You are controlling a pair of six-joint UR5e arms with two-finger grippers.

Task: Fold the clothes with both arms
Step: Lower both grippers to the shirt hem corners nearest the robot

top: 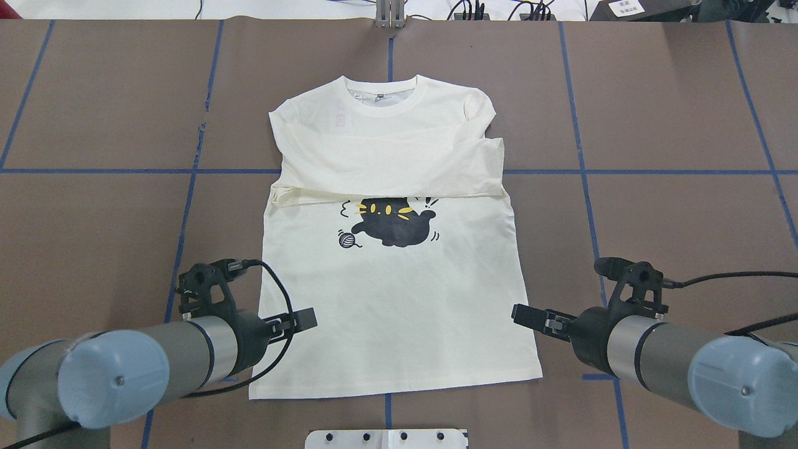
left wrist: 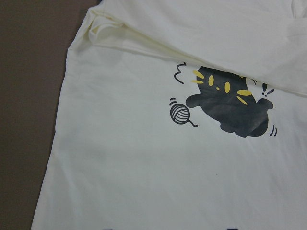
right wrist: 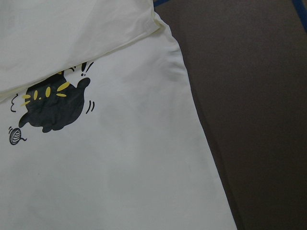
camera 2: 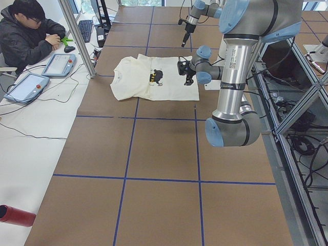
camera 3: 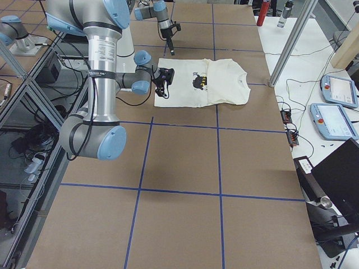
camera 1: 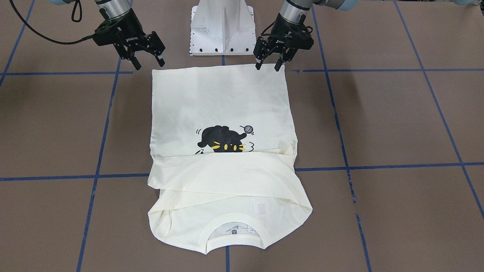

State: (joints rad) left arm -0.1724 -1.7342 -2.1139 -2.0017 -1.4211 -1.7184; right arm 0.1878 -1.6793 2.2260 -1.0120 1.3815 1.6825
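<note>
Hovering at the near hem, both tools sit with jaws apart and nothing between them: the left tool point(camera 1: 268, 67) at one hem corner, the right tool point(camera 1: 149, 62) just beside the other. I judge this placement prepares a paired pinch, so the hem can lift evenly and fold away from the base. The shirt point(top: 399, 299) lies flat, print up, centred on the brown desk point(top: 654, 218). Its cream knit looks soft, matte and faintly creased. Beyond the hem comes the black cat print point(top: 393, 227), partly covered by the sleeves point(top: 386, 165), folded crosswise into a smooth band. Farthest lies the ribbed round neck point(top: 384, 111).
</note>
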